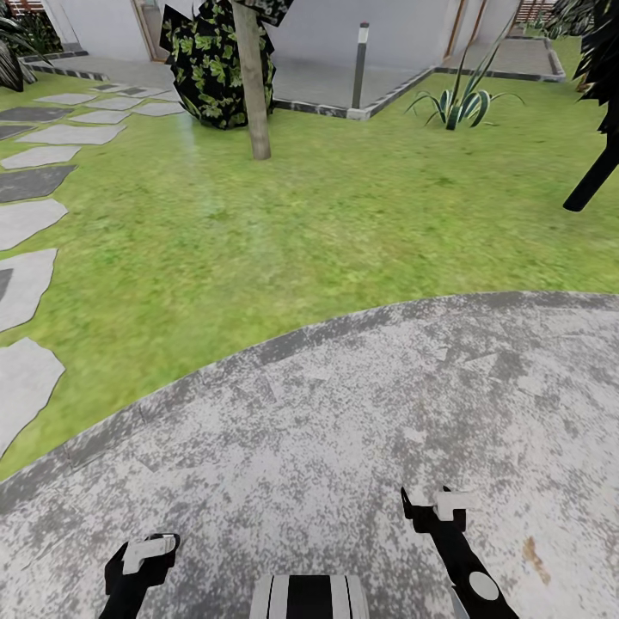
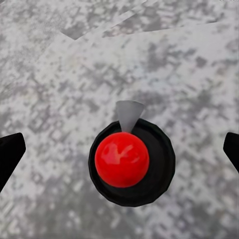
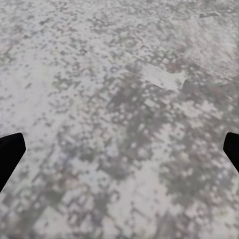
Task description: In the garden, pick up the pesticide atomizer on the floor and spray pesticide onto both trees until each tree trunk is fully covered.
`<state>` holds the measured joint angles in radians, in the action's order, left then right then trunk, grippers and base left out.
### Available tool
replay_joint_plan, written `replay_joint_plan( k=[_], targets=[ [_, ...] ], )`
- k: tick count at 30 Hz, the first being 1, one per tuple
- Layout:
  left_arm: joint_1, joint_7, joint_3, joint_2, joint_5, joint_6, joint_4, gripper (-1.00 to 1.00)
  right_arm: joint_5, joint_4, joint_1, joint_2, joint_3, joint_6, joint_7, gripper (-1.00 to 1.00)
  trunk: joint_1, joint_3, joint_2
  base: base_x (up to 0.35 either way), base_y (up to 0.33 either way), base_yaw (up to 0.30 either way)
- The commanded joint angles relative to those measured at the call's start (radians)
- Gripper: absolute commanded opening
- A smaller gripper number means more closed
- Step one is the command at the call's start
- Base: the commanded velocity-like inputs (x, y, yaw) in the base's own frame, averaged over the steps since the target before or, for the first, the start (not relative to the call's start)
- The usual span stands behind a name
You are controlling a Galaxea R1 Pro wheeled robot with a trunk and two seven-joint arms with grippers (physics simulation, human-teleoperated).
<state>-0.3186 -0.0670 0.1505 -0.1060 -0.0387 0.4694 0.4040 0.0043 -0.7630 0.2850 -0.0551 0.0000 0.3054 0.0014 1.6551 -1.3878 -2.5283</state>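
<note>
The small black spray bottle with a red nozzle top [image 2: 130,162] stands upright on the mottled grey stone paving [image 1: 361,430], directly under the left end effector [image 2: 119,149], whose 2 fingers are spread wide on either side of it. The right end effector [image 3: 119,149] is likewise apart and empty. An off-centre descent could tip the slim bottle. The grey-brown tree trunk [image 1: 252,86] stands well away across the lawn [image 1: 344,223].

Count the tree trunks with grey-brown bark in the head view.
1: a trunk stands on the grass at upper left, before a dark leafy bush. Others may lie outside the frame.
</note>
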Motion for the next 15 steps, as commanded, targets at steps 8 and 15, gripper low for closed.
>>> replay_joint_plan(
  k=[8, 15],
  targets=[
    [0.0, -0.003, 0.001, 0.0, -0.004, 0.002, -0.001, 1.0, 0.0, 0.001, 0.0, 0.0, -0.002, 0.003, 0.0, 1.0, 0.0, -0.008, 0.0, 0.0, 0.0, 0.0],
    [0.0, -0.004, 0.001, 0.0, -0.004, 0.002, -0.001, 1.0, 0.0, 0.001, 0.0, 0.0, -0.002, 0.003, 0.0, 1.0, 0.001, -0.019, -0.001, 0.0, 0.0, 0.0]
  ],
)
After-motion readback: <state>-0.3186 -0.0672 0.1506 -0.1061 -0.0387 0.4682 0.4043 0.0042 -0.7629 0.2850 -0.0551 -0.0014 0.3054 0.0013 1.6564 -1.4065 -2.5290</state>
